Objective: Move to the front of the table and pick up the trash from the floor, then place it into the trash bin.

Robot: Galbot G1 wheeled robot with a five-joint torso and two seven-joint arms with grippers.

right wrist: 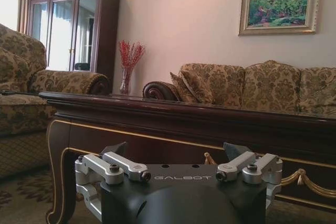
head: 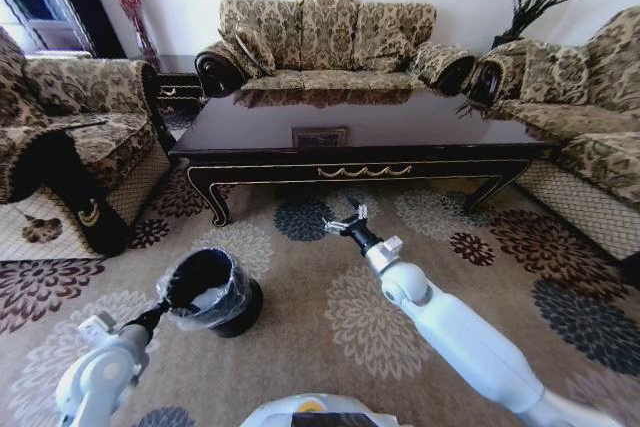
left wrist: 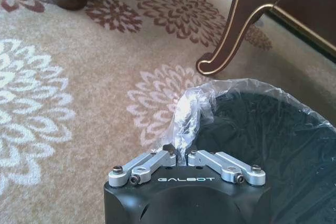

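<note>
Meanwhile, left gripper (left wrist: 185, 157) pinching trash bin (left wrist: 273, 145) liner, bin floor unseen; right gripper (right wrist: 177, 153) fingers spread.

- The trash bin (left wrist: 273, 145) runs off the side and bottom of the left wrist view; its far rim is cut off
- The left gripper (head: 172, 299) has its fingertips hidden in the crinkly bag (left wrist: 190, 109)
- The table (right wrist: 173, 116) is cut off in the right wrist view; one curved leg shows
- The right gripper (head: 345, 221) is very small in the head view
</note>
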